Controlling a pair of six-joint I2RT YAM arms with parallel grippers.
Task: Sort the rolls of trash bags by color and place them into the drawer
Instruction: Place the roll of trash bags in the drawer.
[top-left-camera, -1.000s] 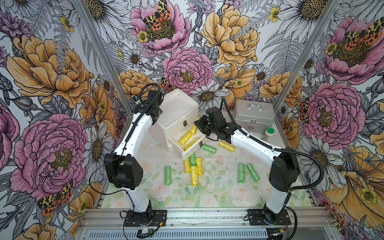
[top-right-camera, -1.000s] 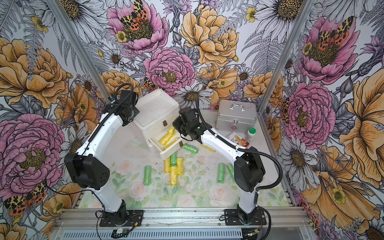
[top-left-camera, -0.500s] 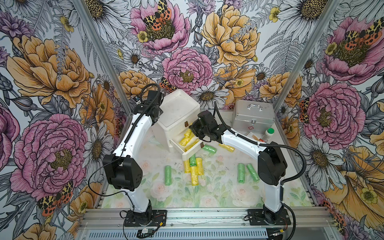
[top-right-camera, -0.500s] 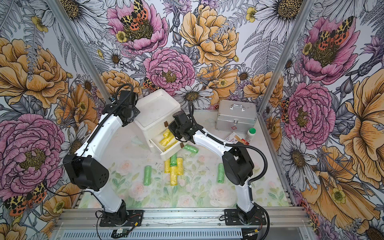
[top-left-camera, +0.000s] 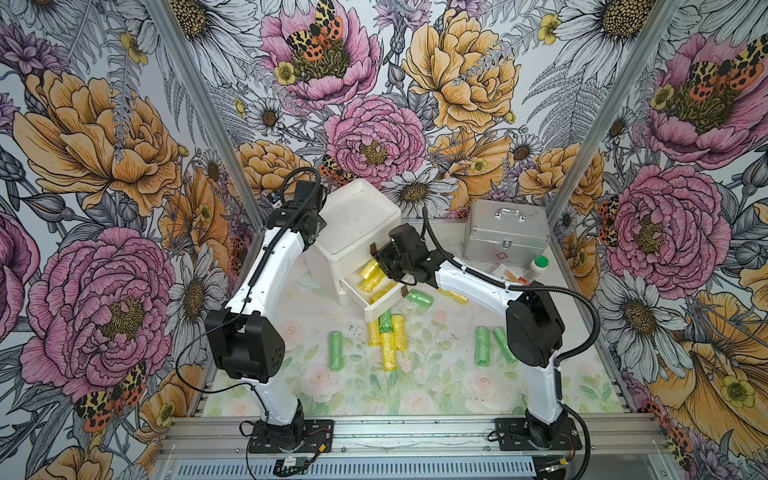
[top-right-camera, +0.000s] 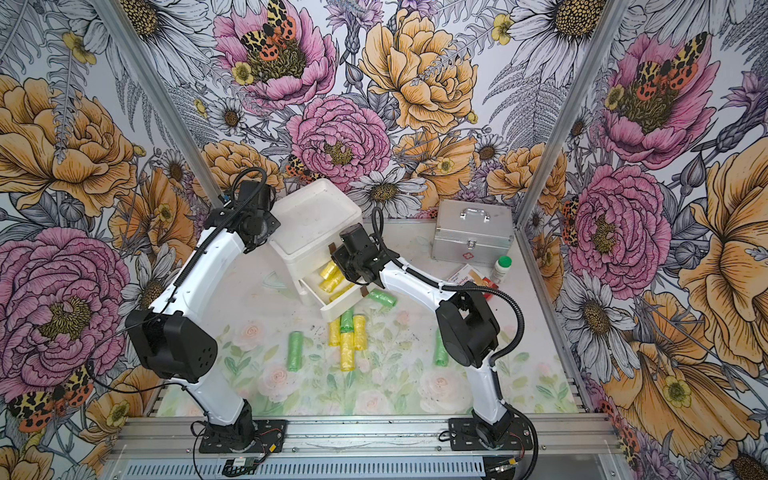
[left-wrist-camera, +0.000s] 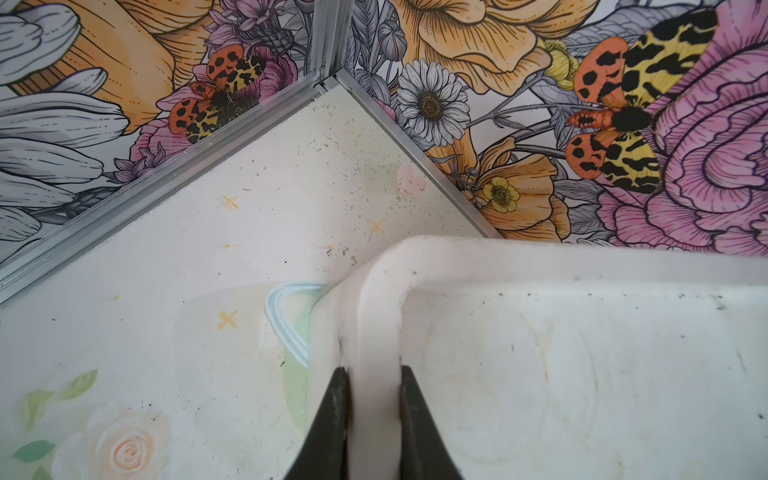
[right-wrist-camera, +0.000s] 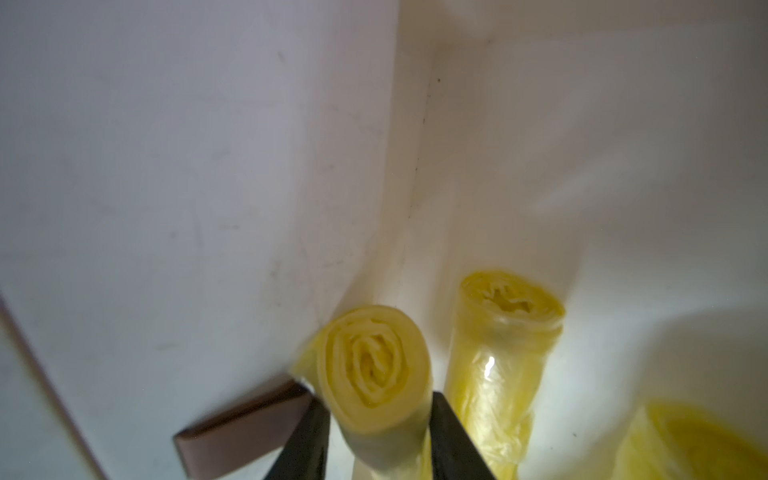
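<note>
While right tool (right-wrist-camera: 376, 397) straddles crinkly yellow plastic roll (right-wrist-camera: 374, 361), grip unclear, roll may snag flat brown tab (right-wrist-camera: 245, 428) beside tool

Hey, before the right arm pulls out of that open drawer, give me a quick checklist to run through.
1. Left tool clamped on the top rim of the white drawer chest: ok.
2. Yellow roll, between the jaws of the right tool, is over the open drawer: ok.
3. Roll released by the right tool: cannot tell.
4. The other rolls visible in the drawer match it in color: ok.
5. Table free of unsorted rolls: not ok; green rolls and yellow ones lie there.
</note>
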